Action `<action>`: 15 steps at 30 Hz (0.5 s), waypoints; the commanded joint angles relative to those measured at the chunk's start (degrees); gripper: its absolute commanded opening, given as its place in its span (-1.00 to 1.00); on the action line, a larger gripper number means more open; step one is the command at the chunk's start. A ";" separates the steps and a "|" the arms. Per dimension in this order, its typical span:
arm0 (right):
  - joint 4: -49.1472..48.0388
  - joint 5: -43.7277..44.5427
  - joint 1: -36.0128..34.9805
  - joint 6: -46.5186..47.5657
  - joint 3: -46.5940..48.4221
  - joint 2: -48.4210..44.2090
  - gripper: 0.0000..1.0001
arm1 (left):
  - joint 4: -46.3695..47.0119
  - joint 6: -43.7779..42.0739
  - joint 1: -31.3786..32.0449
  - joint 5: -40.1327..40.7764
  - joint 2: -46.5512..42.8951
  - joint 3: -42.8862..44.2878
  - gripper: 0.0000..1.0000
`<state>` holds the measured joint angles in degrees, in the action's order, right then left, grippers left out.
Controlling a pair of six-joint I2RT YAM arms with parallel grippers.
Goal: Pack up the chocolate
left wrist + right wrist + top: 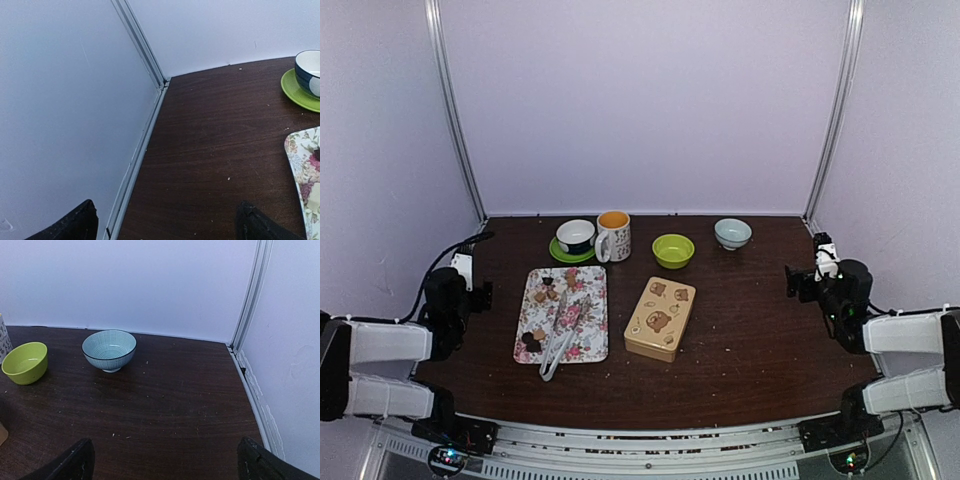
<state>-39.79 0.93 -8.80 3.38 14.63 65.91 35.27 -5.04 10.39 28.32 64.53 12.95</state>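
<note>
Packing has not begun, we judge: the chocolate (532,341) lies on the floral tray (592,300) just right of our left gripper (470,292), the bear tin (660,318) farther right, toward the right gripper (805,281), sits lidded, and both grippers hang spread wide, holding nothing.

I see a dark brown wooden table (750,340) (dotted with pale specks) boxed in by plain whitish walls (640,100), silver posts (455,110) rising at both far corners, evenly lit
</note>
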 commanded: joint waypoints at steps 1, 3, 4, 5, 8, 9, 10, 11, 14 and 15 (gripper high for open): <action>-7.01 -1.43 0.80 1.80 1.46 1.46 1.00 | 9.57 -2.43 -2.43 -5.18 2.70 2.70 0.96; -9.71 -1.05 0.89 2.73 1.54 3.12 1.00 | 10.46 -2.39 -3.39 -6.15 3.59 2.87 0.96; -12.32 -0.63 1.14 2.46 1.30 4.68 1.00 | 11.49 -2.66 -3.88 -6.63 4.22 2.88 0.96; -15.30 -0.12 1.37 2.18 1.21 6.54 1.00 | 12.68 -3.00 -4.55 -7.47 4.75 2.87 0.96; -12.61 -1.37 3.35 -0.22 2.77 7.44 1.00 | 15.06 -2.63 -7.03 -10.56 6.25 2.87 0.96; -14.44 -1.94 3.94 -0.60 2.68 8.50 1.00 | 12.82 -1.62 -7.84 -11.47 6.42 4.84 0.96; -15.27 -2.05 4.44 -1.25 2.31 9.10 1.00 | 11.23 -1.00 -8.63 -12.76 6.82 6.23 0.96; -16.94 -1.90 4.94 -1.90 1.52 9.74 1.00 | 10.77 -0.68 -9.14 -13.44 7.32 6.91 0.96; -25.24 -1.57 5.54 -2.62 -1.29 12.27 1.00 | 9.43 -0.61 -9.43 -14.46 7.64 7.49 0.95; -24.34 -2.06 5.54 -2.13 -1.22 11.71 1.00 | 9.53 -0.71 -9.43 -14.73 7.44 7.30 0.95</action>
<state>-55.94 -0.23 -3.88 2.44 15.18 76.58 43.24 -6.44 1.50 17.32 71.94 18.83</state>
